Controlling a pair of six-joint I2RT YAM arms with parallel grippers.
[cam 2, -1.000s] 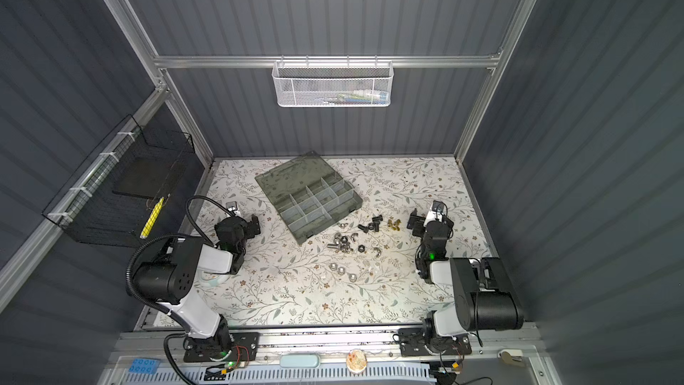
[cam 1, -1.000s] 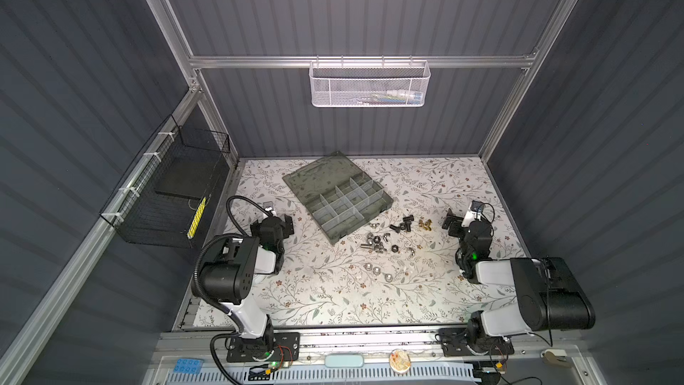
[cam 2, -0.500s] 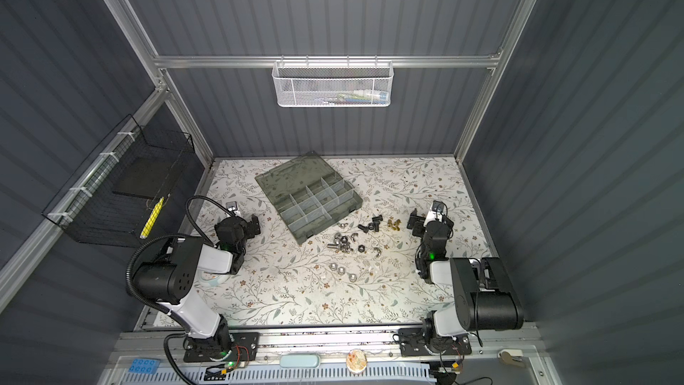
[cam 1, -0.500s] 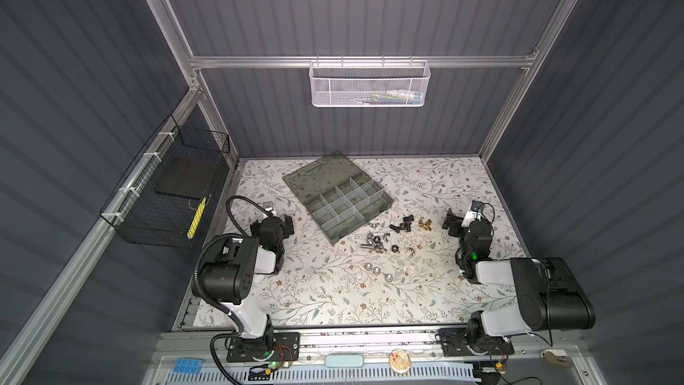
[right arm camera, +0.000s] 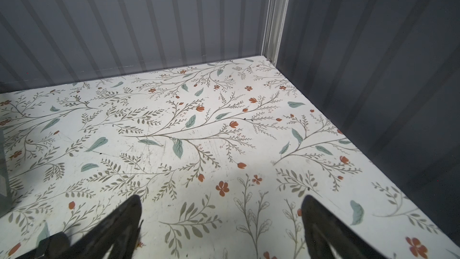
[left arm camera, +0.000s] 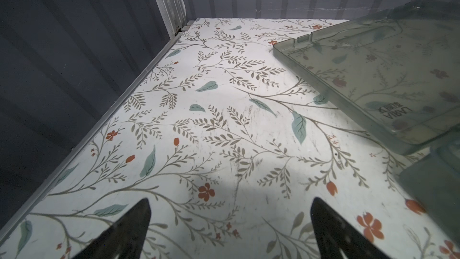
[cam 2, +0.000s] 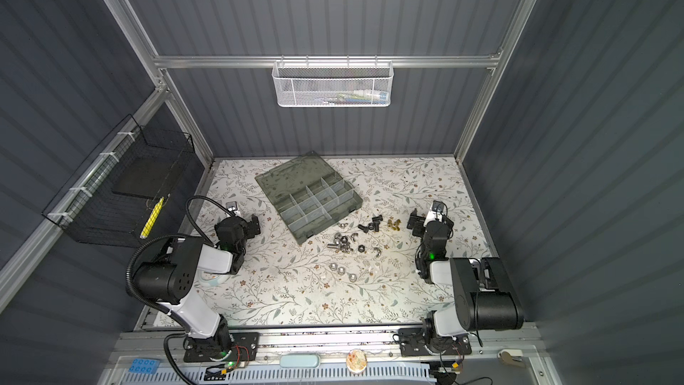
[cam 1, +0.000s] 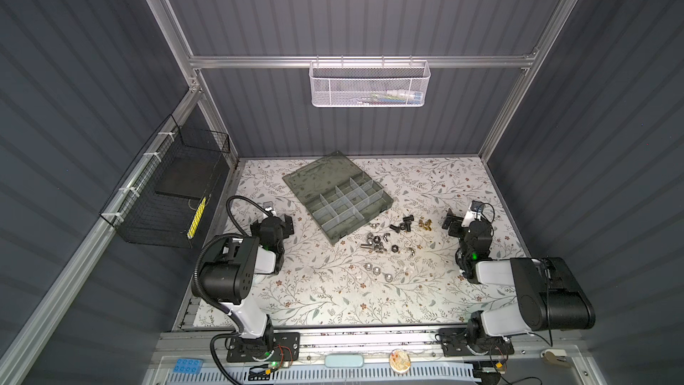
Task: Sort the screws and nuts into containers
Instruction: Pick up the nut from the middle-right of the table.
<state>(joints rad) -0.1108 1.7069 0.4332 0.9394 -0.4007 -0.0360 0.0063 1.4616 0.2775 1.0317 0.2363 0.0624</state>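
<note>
Left claw (left arm camera: 230, 198) and right claw (right arm camera: 221, 195) stand spread wide, empty, flanking loose screws (cam 1: 405, 224) and nuts (cam 1: 376, 270).

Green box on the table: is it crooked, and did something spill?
Yes, the organizer case sits diagonally to the table edges, lid open flat. The screws and nuts lie scattered loose beside it, apparently none in its compartments. Nothing looks broken.

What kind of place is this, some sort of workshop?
Likely a robot test booth: grey ribbed walls on a metal frame enclose a flower-patterned table, with a left arm and a right arm mounted at its front.
</note>
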